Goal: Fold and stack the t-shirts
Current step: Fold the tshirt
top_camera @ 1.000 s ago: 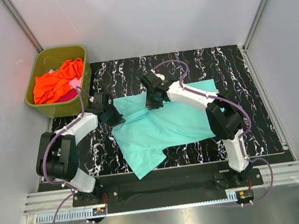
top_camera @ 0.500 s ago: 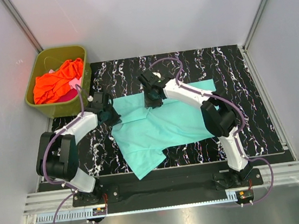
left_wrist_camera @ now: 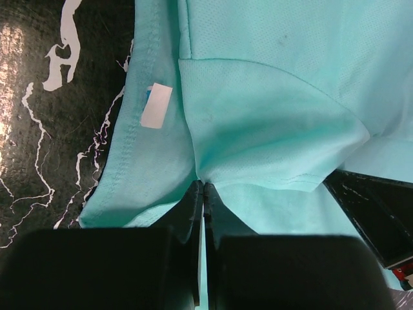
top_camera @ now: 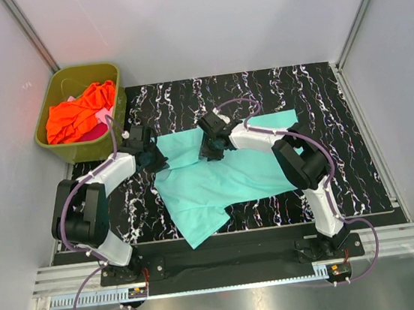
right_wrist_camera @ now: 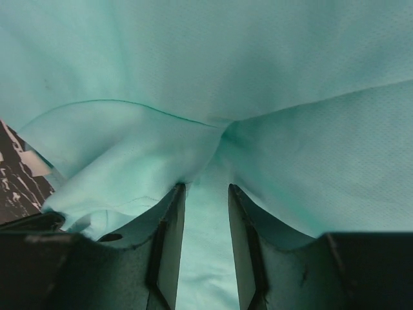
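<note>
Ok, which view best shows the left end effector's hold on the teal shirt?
Left wrist: the left end effector is shut, with a fold of the teal shirt pinched in its jaws. Top external shows it only as a dark shape at the shirt's left edge. Right wrist shows only its fingertips, at the left edge, beside the right end effector, open over teal cloth.

Nothing legible is showing anywhere. A white tag [left_wrist_camera: 157,105] is sitting on the teal t-shirt [left_wrist_camera: 271,97] — its bluish print is reading as a mere blur.

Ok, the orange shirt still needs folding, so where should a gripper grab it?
Pinch the highest bunched ridge of the orange shirt, coming straight down from above: it lies crumpled in the olive tub, whose walls likely block a sideways approach.
</note>
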### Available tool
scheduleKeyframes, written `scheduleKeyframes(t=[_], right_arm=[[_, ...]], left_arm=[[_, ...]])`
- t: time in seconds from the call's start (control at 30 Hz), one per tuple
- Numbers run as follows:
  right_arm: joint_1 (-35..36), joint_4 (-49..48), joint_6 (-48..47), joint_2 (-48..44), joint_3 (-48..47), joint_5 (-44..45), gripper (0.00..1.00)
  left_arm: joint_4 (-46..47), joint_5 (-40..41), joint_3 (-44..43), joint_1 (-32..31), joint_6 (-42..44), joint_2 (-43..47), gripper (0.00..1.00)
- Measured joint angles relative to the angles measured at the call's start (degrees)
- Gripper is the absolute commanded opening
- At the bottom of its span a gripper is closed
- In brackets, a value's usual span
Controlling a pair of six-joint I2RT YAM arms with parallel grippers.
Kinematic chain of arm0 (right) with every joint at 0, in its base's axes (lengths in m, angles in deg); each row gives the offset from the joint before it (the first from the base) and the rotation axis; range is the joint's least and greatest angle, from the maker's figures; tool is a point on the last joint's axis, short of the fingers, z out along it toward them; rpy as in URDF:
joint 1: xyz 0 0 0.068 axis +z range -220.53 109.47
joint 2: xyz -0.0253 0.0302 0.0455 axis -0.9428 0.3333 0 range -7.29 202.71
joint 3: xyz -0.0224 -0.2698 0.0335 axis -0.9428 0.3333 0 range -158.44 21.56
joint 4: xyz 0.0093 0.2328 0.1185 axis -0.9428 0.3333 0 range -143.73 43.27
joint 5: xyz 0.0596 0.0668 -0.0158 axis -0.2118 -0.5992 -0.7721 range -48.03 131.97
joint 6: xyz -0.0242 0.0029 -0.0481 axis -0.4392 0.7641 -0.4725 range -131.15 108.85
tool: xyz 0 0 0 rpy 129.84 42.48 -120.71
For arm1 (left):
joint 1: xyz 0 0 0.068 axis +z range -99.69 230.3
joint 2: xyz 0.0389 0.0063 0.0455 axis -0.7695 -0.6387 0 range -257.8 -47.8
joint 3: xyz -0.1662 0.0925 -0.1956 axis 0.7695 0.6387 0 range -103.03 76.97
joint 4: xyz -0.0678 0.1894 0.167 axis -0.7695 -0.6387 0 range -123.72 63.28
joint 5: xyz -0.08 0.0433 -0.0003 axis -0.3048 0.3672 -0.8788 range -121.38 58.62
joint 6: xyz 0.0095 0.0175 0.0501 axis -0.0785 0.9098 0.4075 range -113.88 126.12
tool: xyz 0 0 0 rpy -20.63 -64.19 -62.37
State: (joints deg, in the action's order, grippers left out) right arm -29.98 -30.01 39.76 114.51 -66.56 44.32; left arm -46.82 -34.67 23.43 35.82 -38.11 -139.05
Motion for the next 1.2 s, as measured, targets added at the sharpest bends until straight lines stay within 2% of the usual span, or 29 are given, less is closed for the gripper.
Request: scheduleKeyframes(t=[0.17,0.3,0.47,0.97,1.1,1.2], right_arm=[[0.0,-3.19,1.44,0.0,0.2,-0.44,0.39],[0.0,-4.63,2.56,0.0,0.79,-0.46,0.34],[0.0,-5.51,3.85,0.0,2.4,-0.46,0.39],[0.0,-9.14,4.94,0.0,2.43,-0.44,0.39],[0.0,-9.31,5.35,0.0,2.43,-0.28,0.37],[0.0,-9.38,5.9,0.02,2.43,0.07,0.32]], left_arm=[[-0.02,-0.35,0.0,0.0,-0.02,0.0,0.0],[0.0,-0.55,0.0,0.0,-0.02,0.0,0.0],[0.0,-0.59,0.0,0.0,-0.02,0.0,0.0],[0.04,-0.63,0.0,0.0,-0.44,-0.02,0.0],[0.04,-0.72,0.0,0.0,-0.44,-0.02,0.0],[0.04,-0.85,0.0,0.0,-0.48,-0.02,0.0]])
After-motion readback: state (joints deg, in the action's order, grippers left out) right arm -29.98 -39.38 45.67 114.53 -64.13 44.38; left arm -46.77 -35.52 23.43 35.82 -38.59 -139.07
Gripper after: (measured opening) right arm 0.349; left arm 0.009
